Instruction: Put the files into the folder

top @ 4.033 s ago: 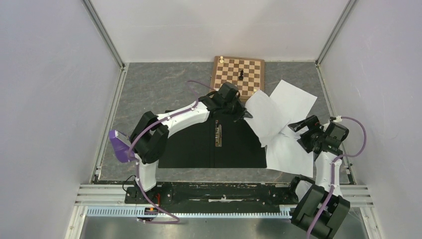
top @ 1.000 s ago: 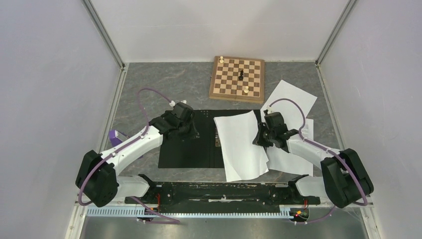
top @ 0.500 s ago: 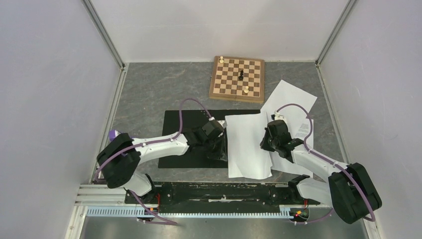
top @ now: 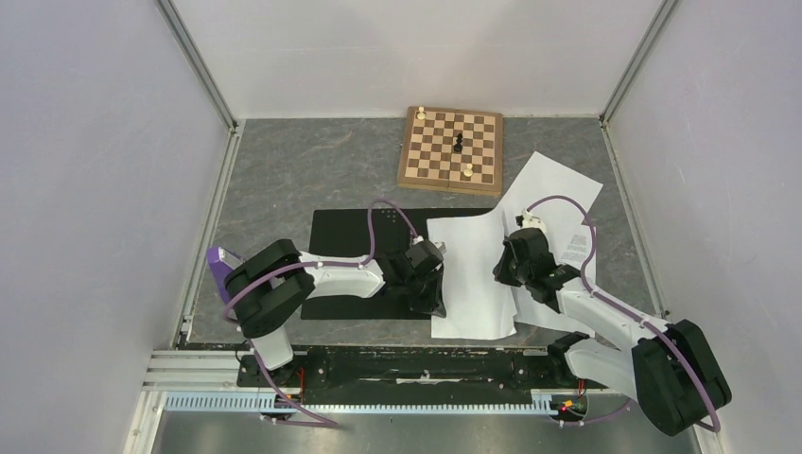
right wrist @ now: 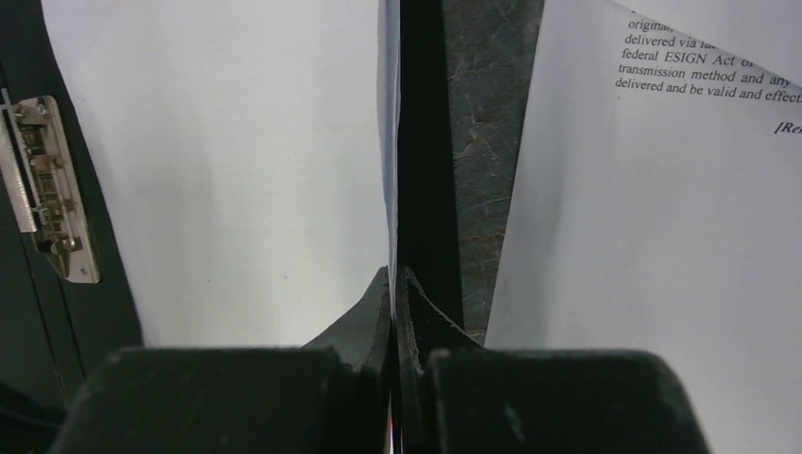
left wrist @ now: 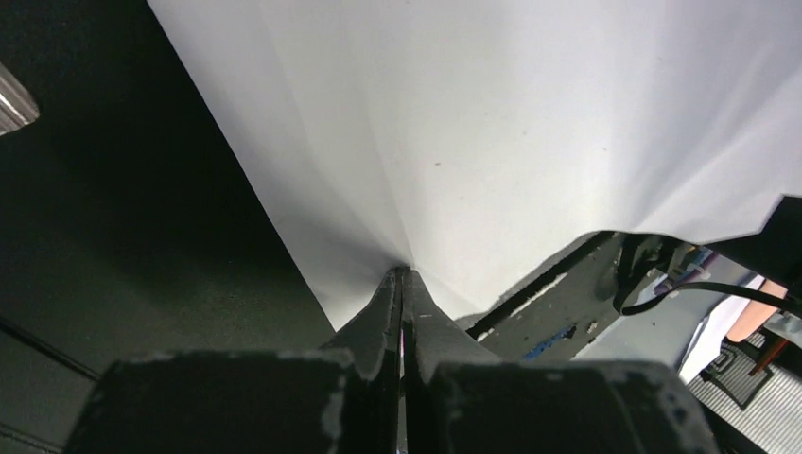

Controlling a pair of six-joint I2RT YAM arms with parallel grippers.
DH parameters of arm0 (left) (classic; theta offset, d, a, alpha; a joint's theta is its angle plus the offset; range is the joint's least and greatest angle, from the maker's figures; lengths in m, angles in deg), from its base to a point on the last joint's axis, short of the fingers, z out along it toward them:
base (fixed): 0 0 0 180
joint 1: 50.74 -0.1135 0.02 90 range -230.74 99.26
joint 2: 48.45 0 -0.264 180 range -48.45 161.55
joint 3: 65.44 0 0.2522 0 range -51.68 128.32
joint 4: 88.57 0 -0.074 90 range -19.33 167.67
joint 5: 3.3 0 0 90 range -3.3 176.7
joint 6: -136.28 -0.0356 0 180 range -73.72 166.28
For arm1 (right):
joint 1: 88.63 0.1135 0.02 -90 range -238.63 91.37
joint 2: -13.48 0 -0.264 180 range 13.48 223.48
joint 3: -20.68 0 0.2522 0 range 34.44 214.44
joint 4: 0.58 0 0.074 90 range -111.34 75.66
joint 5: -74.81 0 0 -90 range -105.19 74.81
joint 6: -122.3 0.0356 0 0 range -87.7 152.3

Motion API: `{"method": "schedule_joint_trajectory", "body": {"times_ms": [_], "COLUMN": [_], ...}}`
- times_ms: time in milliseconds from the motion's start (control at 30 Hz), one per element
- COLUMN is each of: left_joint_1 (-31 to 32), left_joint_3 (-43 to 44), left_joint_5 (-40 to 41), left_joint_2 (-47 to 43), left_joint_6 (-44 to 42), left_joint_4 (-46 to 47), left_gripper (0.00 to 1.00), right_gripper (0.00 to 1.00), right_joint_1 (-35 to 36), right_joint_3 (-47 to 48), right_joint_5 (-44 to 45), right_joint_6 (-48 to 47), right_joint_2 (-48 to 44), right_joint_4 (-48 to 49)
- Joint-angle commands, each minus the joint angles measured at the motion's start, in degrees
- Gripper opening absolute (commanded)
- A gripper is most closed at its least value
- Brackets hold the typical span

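The folder [top: 350,236] lies open, black inside up, with its metal spine clip [right wrist: 43,189] showing. One white sheet of the files [top: 468,274] lies over the folder's right half and hangs past its near edge. My left gripper [top: 435,295] is shut on that sheet's near left edge [left wrist: 402,274], and the paper puckers at the tips. My right gripper [top: 503,268] is shut on the same sheet's right edge [right wrist: 392,274], which is lifted upright there. More sheets [top: 558,194] lie to the right, one with printed text [right wrist: 662,236].
A wooden chessboard [top: 451,149] with a few pieces sits at the back centre. A purple metronome [top: 219,267] stands by the left arm's elbow at the left rail. Grey walls close in the table on three sides.
My left gripper swung from the folder's left half to the sheet's near left edge and shut on it. The sheet shifted slightly right and squared up; the right gripper kept its grip.
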Motion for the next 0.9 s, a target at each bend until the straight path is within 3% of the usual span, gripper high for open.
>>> {"method": "schedule_joint_trajectory", "body": {"times_ms": [0, 267, 600, 867], "left_joint_1": [0.4, 0.4, 0.8, 2.1], "left_joint_3": [0.9, 0.6, 1.2, 5.4], "left_joint_5": [4.1, 13.3, 17.2, 18.1], "left_joint_2": [2.7, 3.0, 3.2, 1.8], "left_joint_6": [4.3, 10.3, 11.9, 7.7], "left_joint_4": [-1.4, -10.3, -13.4, -16.5], "left_gripper": [0.02, 0.02, 0.02, 0.02], "right_gripper": [0.00, 0.00, 0.00, 0.00], "right_joint_1": [1.5, 7.3, 12.8, 13.2], "right_joint_3": [3.3, 9.6, 11.5, 11.9], "right_joint_5": [-0.1, -2.9, -3.4, 6.6], "right_joint_6": [0.9, 4.6, 10.6, 7.7], "right_joint_2": [-2.9, -8.8, -10.9, -8.2], "right_joint_4": [-0.5, -3.7, -2.3, -6.8]}}
